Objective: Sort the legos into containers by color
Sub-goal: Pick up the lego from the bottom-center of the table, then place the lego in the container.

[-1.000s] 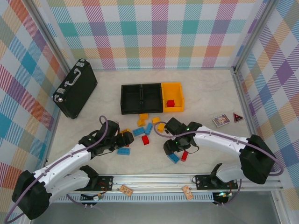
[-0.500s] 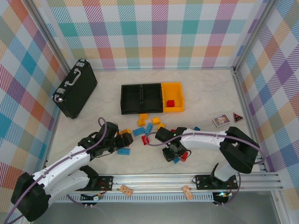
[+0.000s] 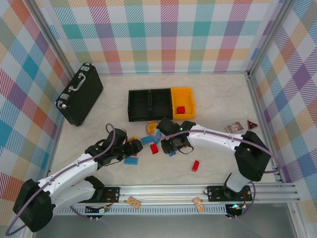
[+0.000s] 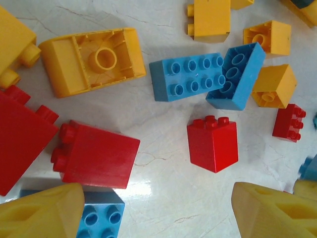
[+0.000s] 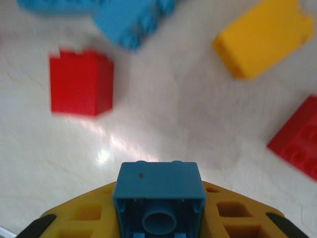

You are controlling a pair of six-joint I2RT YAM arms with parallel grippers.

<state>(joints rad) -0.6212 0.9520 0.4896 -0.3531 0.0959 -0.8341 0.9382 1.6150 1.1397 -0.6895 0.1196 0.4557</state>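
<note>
Between checkered walls, on the pale bench (image 3: 218, 104), a small blue lego (image 5: 158, 188) is being squeezed tight by the right end effector (image 3: 172, 148), near the front of the containers (image 3: 148, 90). The left end effector (image 4: 158, 213) is being held wide apart above the loose legos (image 4: 213, 144).
</note>
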